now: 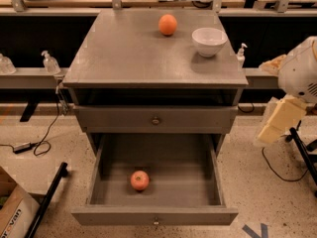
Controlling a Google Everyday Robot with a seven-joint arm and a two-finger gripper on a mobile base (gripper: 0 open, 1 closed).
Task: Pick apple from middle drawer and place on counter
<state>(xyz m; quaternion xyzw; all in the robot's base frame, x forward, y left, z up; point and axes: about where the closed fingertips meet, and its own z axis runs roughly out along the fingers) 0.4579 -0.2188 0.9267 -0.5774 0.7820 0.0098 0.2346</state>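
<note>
The apple (139,180), small and red-pink, lies on the floor of the open middle drawer (198,182), left of centre and near the front. The drawer is pulled out at the bottom of the grey cabinet. The counter (129,53) is the cabinet's flat grey top. My gripper (280,121) is a cream-coloured piece hanging under a white arm joint (302,71) at the right edge. It is outside the cabinet, level with the closed drawer front, well right of and above the apple.
An orange (168,24) and a white bowl (209,41) sit at the back right of the counter. A closed knobbed drawer front (156,119) lies above the open drawer. A cardboard box (12,214) and a black bar (47,202) are on the floor at left.
</note>
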